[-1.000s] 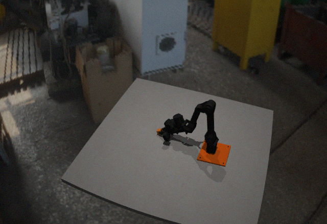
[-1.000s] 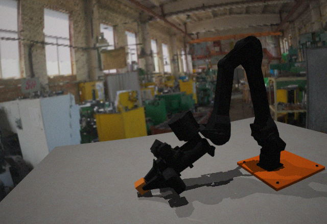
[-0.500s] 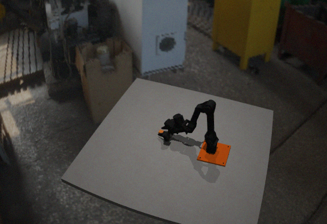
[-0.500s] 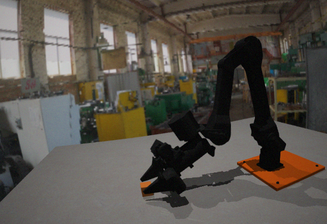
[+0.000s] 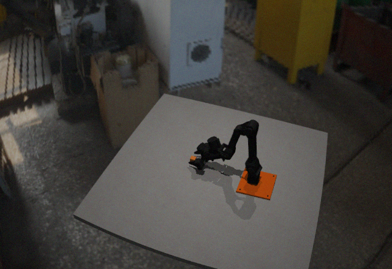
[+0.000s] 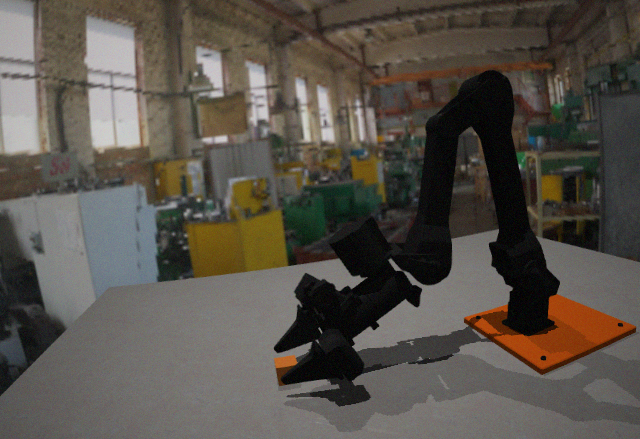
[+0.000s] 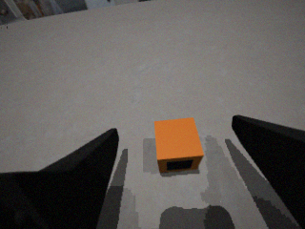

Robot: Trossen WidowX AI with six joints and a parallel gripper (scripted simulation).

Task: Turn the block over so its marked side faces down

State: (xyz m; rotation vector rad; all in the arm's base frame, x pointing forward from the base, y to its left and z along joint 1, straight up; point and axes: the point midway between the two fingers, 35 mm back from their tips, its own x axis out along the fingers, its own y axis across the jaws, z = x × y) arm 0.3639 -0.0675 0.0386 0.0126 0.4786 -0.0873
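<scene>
A grey table (image 5: 164, 203) carries 1 orange block (image 7: 177, 143) near its centre and an orange base plate (image 5: 256, 186) at 3 o'clock from it.

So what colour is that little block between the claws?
Orange, with a dark square mark on the side facing the camera; the block shows best in the wrist view.

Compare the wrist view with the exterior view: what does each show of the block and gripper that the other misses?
Only the wrist view shows the small orange cube block whole, with its dark marked face toward the camera, on a side rather than underneath, and clear gaps to both black fingers. Only the exterior view shows the black arm bent over, its flat orange base plate and the hall behind; there the near finger hides most of the block. Both show the gripper wide open, holding nothing, and the block resting on the grey table.
</scene>
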